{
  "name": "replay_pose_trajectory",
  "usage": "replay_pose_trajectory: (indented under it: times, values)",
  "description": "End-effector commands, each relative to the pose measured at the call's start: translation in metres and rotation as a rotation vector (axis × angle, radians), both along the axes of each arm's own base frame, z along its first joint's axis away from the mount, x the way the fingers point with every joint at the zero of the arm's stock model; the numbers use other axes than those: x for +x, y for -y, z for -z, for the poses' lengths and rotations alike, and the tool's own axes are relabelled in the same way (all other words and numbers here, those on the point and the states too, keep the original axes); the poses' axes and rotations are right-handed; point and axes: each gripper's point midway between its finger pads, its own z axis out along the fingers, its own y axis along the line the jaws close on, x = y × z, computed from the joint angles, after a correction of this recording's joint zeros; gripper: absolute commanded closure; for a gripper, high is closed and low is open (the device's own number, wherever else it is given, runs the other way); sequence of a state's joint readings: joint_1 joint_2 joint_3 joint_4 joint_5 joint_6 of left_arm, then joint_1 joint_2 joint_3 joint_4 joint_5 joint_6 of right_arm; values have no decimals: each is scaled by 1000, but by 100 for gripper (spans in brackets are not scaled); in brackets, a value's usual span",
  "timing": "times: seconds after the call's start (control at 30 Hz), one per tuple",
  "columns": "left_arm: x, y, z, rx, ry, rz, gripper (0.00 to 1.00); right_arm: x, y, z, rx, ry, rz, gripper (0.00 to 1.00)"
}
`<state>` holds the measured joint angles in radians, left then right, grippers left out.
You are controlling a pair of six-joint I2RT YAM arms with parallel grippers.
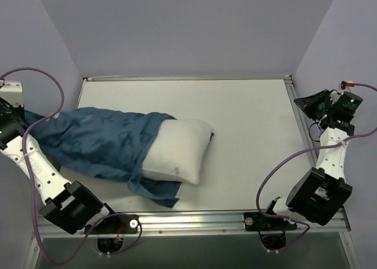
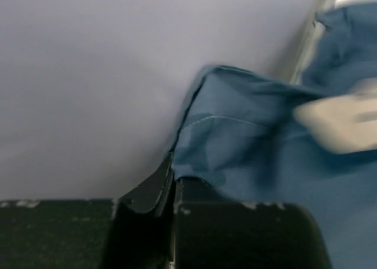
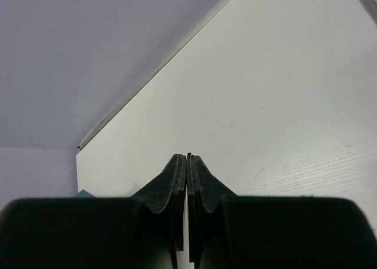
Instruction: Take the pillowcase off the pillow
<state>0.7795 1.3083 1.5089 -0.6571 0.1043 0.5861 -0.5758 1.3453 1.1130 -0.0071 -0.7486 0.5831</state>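
The blue pillowcase (image 1: 100, 142) lies stretched across the left half of the table, pulled toward the left edge. The white pillow (image 1: 179, 148) sticks out of its open right end, most of it bare. My left gripper (image 1: 22, 123) is at the table's far left edge, shut on the closed end of the pillowcase (image 2: 247, 139); its jaws (image 2: 174, 178) pinch the fabric next to the purple wall. My right gripper (image 1: 306, 103) is shut and empty, held high at the right edge, far from the pillow; its wrist view (image 3: 187, 158) shows mostly bare table.
Purple walls (image 1: 177, 27) enclose the table on three sides. A metal rail (image 1: 194, 217) runs along the near edge. A loose flap of the pillowcase (image 1: 159, 191) lies in front of the pillow near that rail.
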Motion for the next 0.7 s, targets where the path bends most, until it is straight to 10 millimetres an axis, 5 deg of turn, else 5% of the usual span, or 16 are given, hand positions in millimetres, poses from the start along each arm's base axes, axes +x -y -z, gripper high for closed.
replay_pose_trajectory:
  times: [0.0, 0.07, 0.1, 0.13, 0.17, 0.23, 0.3, 0.33, 0.37, 0.43, 0.47, 0.53, 0.57, 0.6, 0.67]
  values:
    - [5, 7, 29, -24, -48, 89, 98, 2, -12, -10, -39, 54, -21, 100]
    - [20, 56, 46, -89, -47, 239, 98, 7, -44, -1, -73, 13, -79, 100]
    - [23, 76, 35, -58, -14, 279, 98, 7, -57, 2, -138, -3, -122, 100]
    - [27, 92, 37, -58, -10, 312, 98, 8, -93, 4, -172, -10, -212, 100]
    - [37, 120, 43, -85, 0, 376, 98, 5, -107, 9, -201, -32, -249, 100]
    - [42, 140, 36, -94, 30, 412, 98, 2, -138, 5, -290, -20, -364, 100]
    - [51, 154, 34, -123, 43, 431, 98, -14, -192, 10, -369, -37, -520, 100]
    - [53, 156, 32, -130, 48, 431, 98, -22, -208, 8, -422, -34, -579, 88]
    - [55, 157, 28, -135, 56, 424, 98, -38, -250, 6, -456, -7, -693, 75]
    - [59, 158, 30, -144, 49, 422, 98, -56, -284, 1, -540, 33, -770, 48]
    - [59, 157, 29, -143, 52, 411, 98, -84, -323, -3, -591, 82, -891, 42]
    - [59, 158, 26, -142, 55, 408, 98, -111, -348, -10, -682, 133, -941, 26]
    - [58, 159, 26, -142, 57, 406, 98, -125, -363, -21, -714, 179, -975, 24]
    - [57, 160, 25, -142, 55, 404, 98, -159, -391, -25, -736, 223, -1062, 23]
    - [56, 161, 23, -138, 57, 401, 98, -175, -397, -28, -812, 208, -1023, 21]
